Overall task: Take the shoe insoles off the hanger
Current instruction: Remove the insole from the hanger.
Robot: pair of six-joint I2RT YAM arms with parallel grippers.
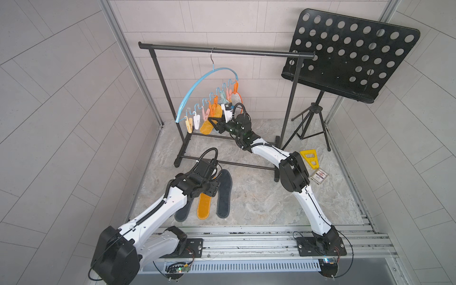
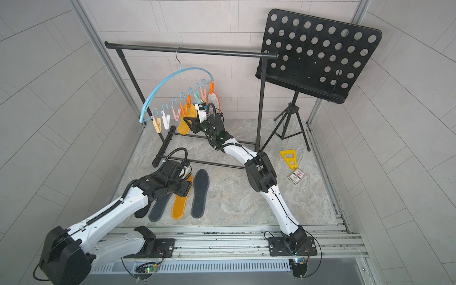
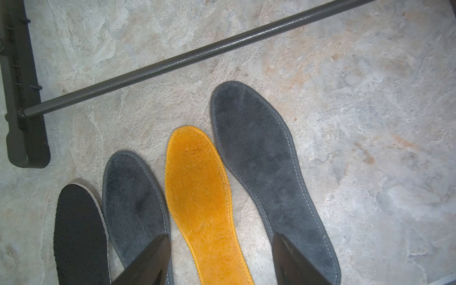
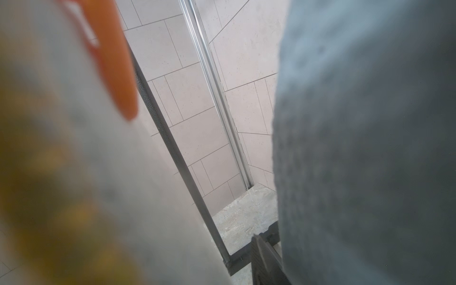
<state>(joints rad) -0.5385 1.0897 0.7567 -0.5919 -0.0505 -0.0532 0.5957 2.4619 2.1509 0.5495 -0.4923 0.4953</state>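
The light-blue hanger [image 1: 197, 87] hangs by its hook from the black rack [image 1: 222, 50]. Clipped to it are an orange-yellow insole [image 1: 209, 118] and a pale insole with a red-orange edge. My right gripper [image 1: 214, 123] is among them, open. One finger [image 4: 265, 261] shows between a grey-blue insole [image 4: 370, 148] and the blurred pale back of the orange-yellow insole [image 4: 74, 172]; the other finger is hidden. On the floor lie a black insole [image 3: 79, 234], a dark grey one [image 3: 135, 204], an orange-yellow one [image 3: 199, 192] and a longer dark grey one [image 3: 259, 160]. My left gripper [image 3: 220, 237] hovers open above them, holding nothing.
A black perforated music stand [image 1: 350, 54] on a tripod stands at the back right. A yellow triangular piece [image 1: 309, 158] and a small card box [image 1: 319, 175] lie right of the rack. The rack's base bar [image 3: 197, 54] runs just beyond the floor insoles. Several coloured clips [image 1: 195, 122] hang bare.
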